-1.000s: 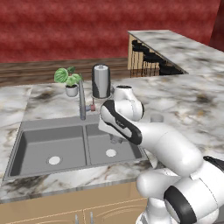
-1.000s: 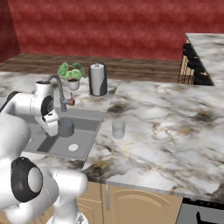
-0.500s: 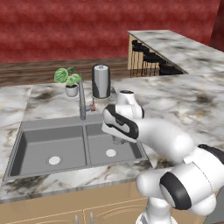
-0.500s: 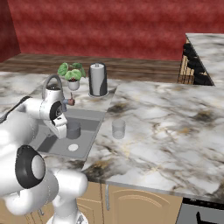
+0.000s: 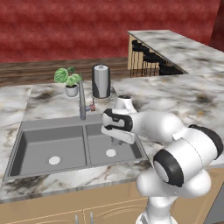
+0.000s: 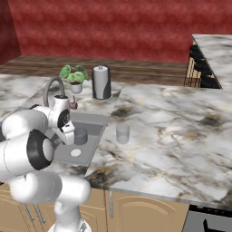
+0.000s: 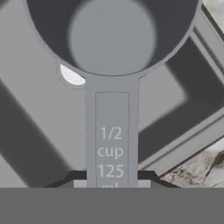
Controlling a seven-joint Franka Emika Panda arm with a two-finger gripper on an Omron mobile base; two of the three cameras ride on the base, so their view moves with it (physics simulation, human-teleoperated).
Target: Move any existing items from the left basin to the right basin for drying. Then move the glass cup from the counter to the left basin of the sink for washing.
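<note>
Left base view: the arm's forearm crosses the narrower right basin, the gripper in view but mostly hiding what it holds. Behind it stand the steel tap, a tall steel canister and a potted plant. The wider left basin lies to the gripper's left. Marble counter, red wall behind.

Right base view: the dark grey measuring cup hangs over the right basin, just beside the hand, above the white drain. The clear glass cup stands on the counter, near the sink's edge, to the gripper's right.

Hand view: the cup's flat handle, printed "1/2 cup 125", runs down into the gripper, pinched between the fingers. A sliver of drain shows beneath the bowl.
</note>
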